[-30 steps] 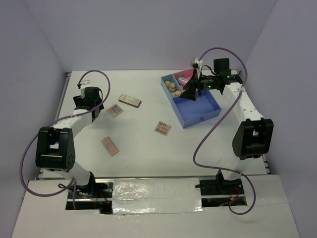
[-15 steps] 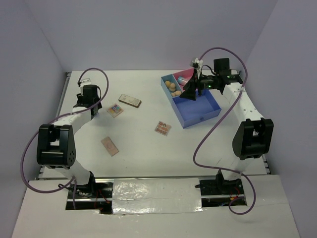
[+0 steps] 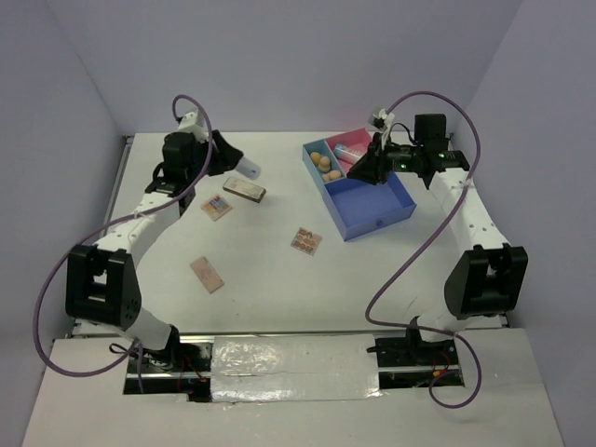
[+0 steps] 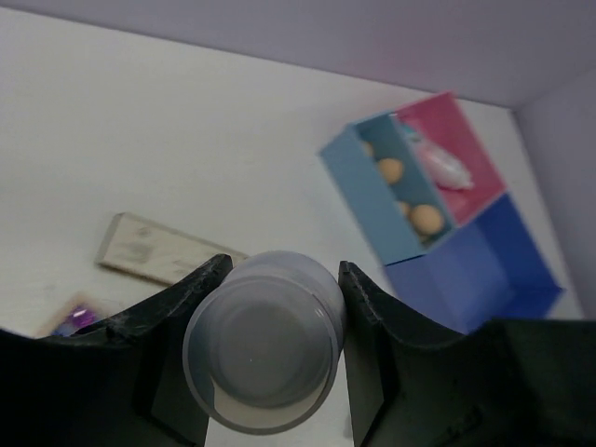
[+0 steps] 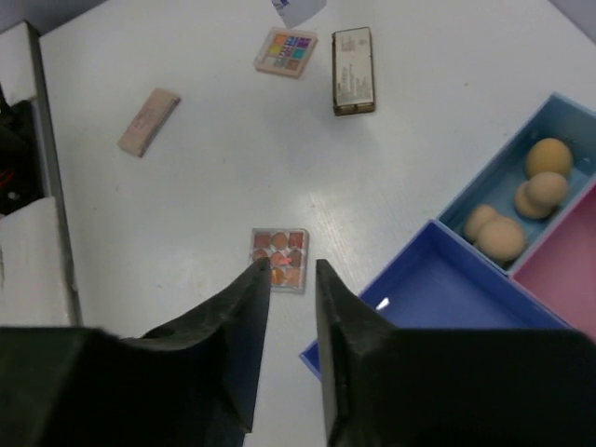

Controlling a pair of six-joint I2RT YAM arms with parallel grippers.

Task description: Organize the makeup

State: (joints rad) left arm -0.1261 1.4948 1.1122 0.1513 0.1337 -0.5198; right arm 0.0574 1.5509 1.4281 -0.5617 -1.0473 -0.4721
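Jaws of L gripper (image 4: 279,279) pinching bottle (image 4: 264,354), off table near palette (image 4: 158,250); R gripper (image 5: 291,270) jaws nearly together, slim gap, empty, by tray (image 5: 438,279) edge; bare table (image 3: 270,298) btwn.

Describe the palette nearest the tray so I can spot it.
Start at the blue-and-pink tray on the right. Left of its near corner lies a square palette. Its orange-red pans set it apart from the multicolour palette further left.
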